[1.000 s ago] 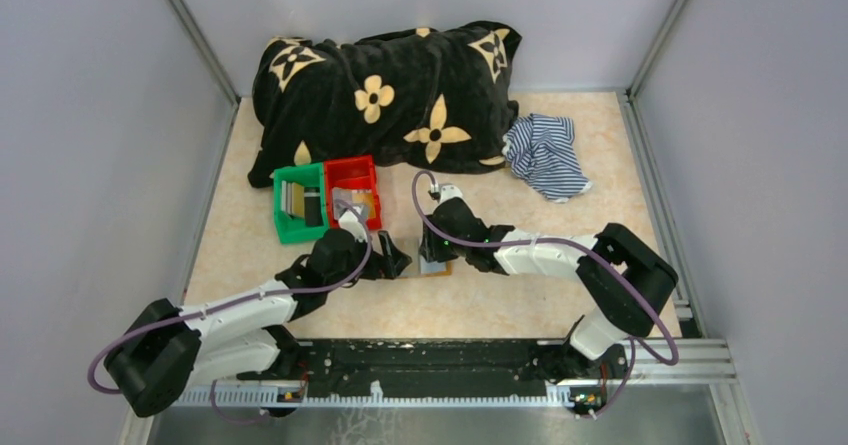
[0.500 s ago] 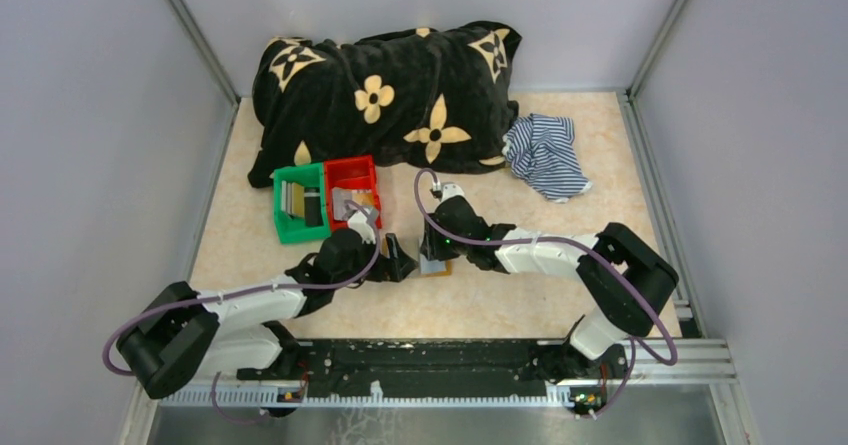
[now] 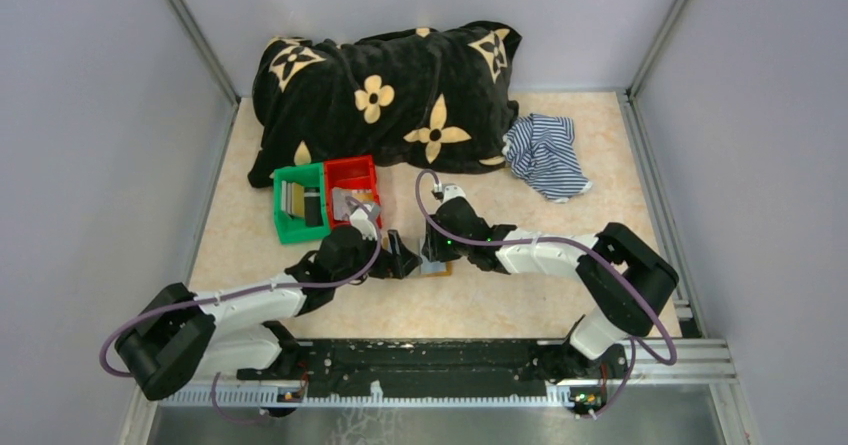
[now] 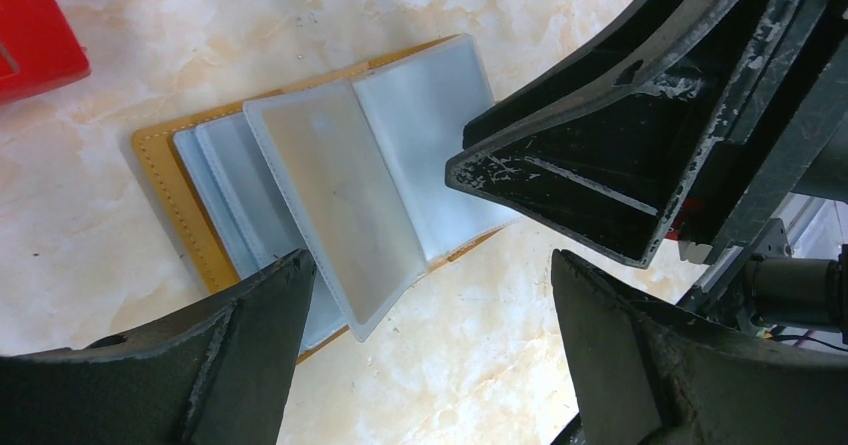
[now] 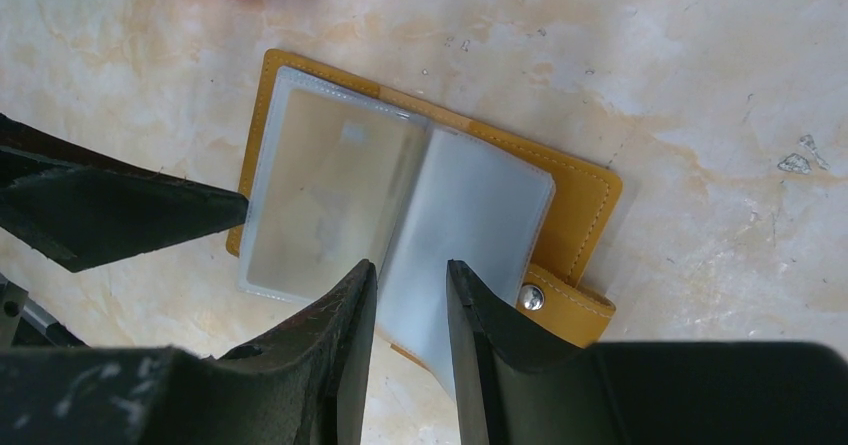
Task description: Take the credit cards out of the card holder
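Marbled desk (image 3: 600, 165): card holder (image 5: 585, 200) is lying open, flat, between both arms, a pale card (image 5: 320, 195) apparently sitting in its raised sleeve. Left fingers (image 4: 235, 355) are standing wide apart alongside; right fingers (image 5: 315, 365) are hovering slightly parted over the spine. Advised: pin cover, pinch card edge only.

The left arm (image 3: 250, 300) and right arm (image 3: 540, 250) are reaching inward. The left end effector (image 4: 430, 265) is gaping wide; the right end effector (image 5: 405, 270) is standing narrowly parted.
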`<action>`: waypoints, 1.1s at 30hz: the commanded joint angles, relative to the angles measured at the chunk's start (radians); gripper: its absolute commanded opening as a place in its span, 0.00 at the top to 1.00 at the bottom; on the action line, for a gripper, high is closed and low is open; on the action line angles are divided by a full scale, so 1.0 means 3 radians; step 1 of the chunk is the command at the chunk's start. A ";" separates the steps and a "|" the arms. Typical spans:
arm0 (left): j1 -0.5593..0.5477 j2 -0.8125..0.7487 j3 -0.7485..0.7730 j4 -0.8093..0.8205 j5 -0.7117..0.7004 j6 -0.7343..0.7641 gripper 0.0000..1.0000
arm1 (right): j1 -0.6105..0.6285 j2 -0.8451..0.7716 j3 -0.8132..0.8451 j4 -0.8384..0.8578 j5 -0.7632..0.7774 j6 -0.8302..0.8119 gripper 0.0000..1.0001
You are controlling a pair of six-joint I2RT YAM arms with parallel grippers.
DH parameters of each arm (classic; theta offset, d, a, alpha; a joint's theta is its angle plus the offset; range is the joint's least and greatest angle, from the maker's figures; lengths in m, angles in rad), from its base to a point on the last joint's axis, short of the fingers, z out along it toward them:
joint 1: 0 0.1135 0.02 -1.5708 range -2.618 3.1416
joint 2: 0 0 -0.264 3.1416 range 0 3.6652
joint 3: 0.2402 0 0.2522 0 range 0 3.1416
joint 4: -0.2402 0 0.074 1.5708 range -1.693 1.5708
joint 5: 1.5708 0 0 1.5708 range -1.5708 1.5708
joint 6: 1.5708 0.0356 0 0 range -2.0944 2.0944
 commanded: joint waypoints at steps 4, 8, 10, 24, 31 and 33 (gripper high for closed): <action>-0.0060 0.0033 0.0157 0.0123 0.0087 -0.0022 0.07 | -0.0052 -0.0174 -0.0036 0.0126 0.0022 0.0025 0.67; -0.0069 0.0009 0.0184 0.0107 0.0091 -0.0014 0.07 | -0.0054 -0.0178 -0.0041 0.0132 0.0010 0.0030 0.68; -0.0076 0.0017 0.0193 0.0116 0.0093 -0.0014 0.07 | -0.0059 -0.0185 -0.0045 0.0129 0.0014 0.0027 0.68; -0.0131 0.0309 0.0341 0.0311 0.0246 -0.0018 0.07 | -0.0099 -0.0440 -0.0122 0.0105 0.0067 0.0019 0.68; -0.0180 0.0389 0.0464 0.0329 0.0292 0.0013 0.07 | -0.0140 -0.0511 -0.0162 0.0096 0.0066 0.0001 0.69; -0.0193 0.0405 0.0502 0.0332 0.0307 0.0020 0.07 | -0.0138 -0.0506 -0.0164 0.0092 0.0061 0.0004 0.69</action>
